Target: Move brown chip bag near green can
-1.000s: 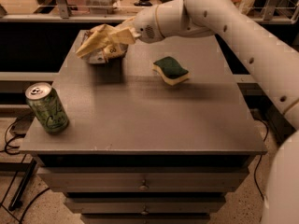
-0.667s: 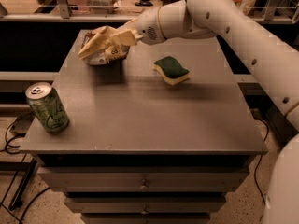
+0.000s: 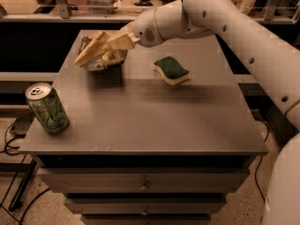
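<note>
Gripper jaws clamped on the brown chip bag, well apart from green can

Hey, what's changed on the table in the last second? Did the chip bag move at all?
Only slightly. The claw, over the table's far left corner, is closed on the brown chip bag and has carried it a little toward the near edge, the side where the green can stands. The green can, the sponge and the table stayed as they were.
</note>
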Controlling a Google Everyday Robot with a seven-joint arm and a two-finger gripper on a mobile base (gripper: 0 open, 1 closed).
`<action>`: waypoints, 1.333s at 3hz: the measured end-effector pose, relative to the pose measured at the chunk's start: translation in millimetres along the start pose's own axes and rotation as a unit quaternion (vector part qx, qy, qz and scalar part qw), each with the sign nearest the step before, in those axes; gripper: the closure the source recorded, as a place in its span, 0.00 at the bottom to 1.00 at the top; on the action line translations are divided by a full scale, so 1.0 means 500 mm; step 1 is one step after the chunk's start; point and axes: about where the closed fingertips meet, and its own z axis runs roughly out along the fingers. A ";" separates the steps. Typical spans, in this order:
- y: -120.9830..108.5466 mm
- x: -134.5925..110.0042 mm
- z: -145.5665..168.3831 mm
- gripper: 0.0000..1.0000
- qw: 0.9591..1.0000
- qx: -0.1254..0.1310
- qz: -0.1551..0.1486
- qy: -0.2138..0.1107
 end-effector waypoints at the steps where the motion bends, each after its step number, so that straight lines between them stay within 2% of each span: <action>1: 0.061 0.003 0.000 1.00 1.000 -0.013 0.001 0.005; 2: 0.143 0.024 0.009 0.98 0.999 -0.028 0.009 0.015; 3: 0.182 0.049 0.009 0.75 0.999 -0.031 0.022 0.021; 4: 0.215 0.089 0.007 0.44 0.999 -0.024 0.039 0.016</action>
